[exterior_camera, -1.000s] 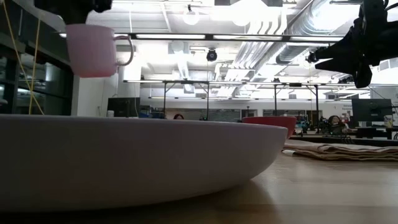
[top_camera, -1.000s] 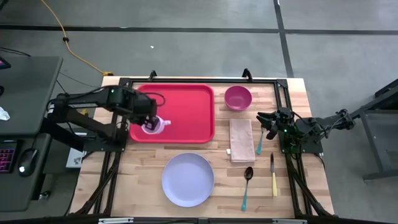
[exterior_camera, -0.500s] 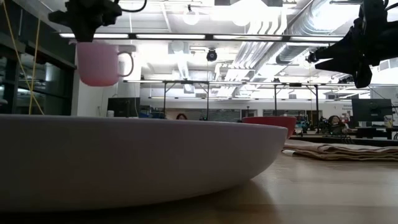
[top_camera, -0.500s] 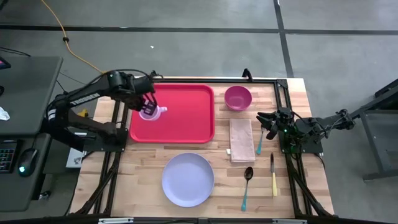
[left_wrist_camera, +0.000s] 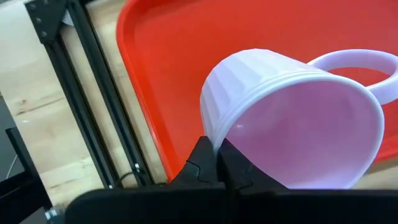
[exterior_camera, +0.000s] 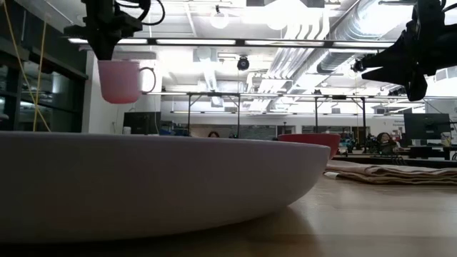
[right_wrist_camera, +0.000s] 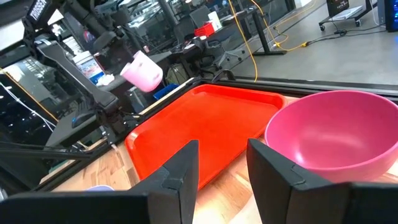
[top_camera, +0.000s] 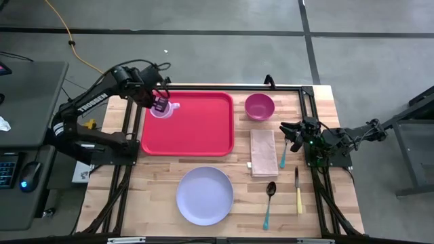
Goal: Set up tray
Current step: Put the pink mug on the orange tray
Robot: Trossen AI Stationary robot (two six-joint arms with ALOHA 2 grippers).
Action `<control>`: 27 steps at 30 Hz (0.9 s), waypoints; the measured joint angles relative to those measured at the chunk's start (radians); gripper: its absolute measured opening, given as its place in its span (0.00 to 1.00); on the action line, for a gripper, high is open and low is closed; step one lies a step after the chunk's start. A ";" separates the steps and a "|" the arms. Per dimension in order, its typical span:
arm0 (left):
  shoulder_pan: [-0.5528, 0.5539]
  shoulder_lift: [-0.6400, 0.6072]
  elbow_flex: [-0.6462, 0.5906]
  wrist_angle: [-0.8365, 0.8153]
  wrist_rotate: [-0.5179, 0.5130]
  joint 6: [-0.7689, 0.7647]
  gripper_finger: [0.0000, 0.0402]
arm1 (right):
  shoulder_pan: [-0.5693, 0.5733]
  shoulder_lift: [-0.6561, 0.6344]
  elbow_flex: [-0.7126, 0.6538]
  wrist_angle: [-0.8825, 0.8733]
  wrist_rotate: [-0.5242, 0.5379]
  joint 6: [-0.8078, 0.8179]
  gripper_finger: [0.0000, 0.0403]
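The red tray [top_camera: 196, 129] lies on the far left part of the wooden table. Above its far left corner hangs a pale lavender mug [top_camera: 165, 108], and my left gripper [top_camera: 160, 103] is shut on it, pointing steeply down. In the low view the mug [exterior_camera: 120, 81] hangs upright, high above the table, its handle [exterior_camera: 148, 78] to the side. My right gripper [top_camera: 290, 133] waits open and level at the table's right side, nothing between its fingers [right_wrist_camera: 186, 168]. My left gripper pinches the mug's wall at the rim [left_wrist_camera: 214, 140], on the side away from the handle [left_wrist_camera: 354, 62]. One finger is outside and one inside. The fingers come from above, slanting down. The mug hangs upright below them, lifted clear of the tray [left_wrist_camera: 168, 56].
A magenta bowl [top_camera: 259, 106] stands right of the tray. A folded napkin [top_camera: 263, 152] with a teal-handled fork [top_camera: 283, 154] lies nearer. A lavender plate [top_camera: 205, 195], a spoon [top_camera: 269, 203] and a knife [top_camera: 298, 193] lie near the front edge. A black frame borders the table.
My left gripper has swung with the mug from over the tray's near left part toward the table's far edge, to above the tray's far left corner. It has stayed shut on the mug, which has kept upright and clear of the tray.
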 joint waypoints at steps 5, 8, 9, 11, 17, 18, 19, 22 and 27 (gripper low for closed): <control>0.084 0.000 0.000 0.040 0.000 0.053 0.03 | 0.000 0.000 0.000 0.000 0.000 0.000 0.28; 0.137 0.000 0.000 0.056 0.000 0.082 0.03 | 0.000 0.000 0.000 0.000 0.000 0.001 0.28; 0.155 0.000 0.000 0.061 0.000 0.092 0.03 | 0.000 0.000 0.000 0.000 0.000 0.000 0.28; 0.188 0.000 0.000 0.072 0.001 0.106 0.03 | 0.000 0.000 0.000 0.000 0.000 0.001 0.28; 0.284 0.006 0.000 0.103 0.026 0.139 0.03 | 0.000 0.000 0.000 0.000 0.000 0.001 0.28; 0.298 0.012 0.000 0.102 0.026 0.144 0.03 | 0.000 0.000 0.000 0.000 0.001 0.001 0.28; 0.309 0.017 0.000 0.102 0.030 0.145 0.03 | 0.000 0.000 0.000 0.000 0.002 0.001 0.28; 0.311 0.025 0.000 0.094 0.030 0.143 0.03 | 0.000 0.000 0.000 0.000 0.003 0.001 0.28; 0.311 0.040 0.000 0.098 0.035 0.111 0.03 | 0.000 0.000 0.000 0.000 0.003 0.001 0.28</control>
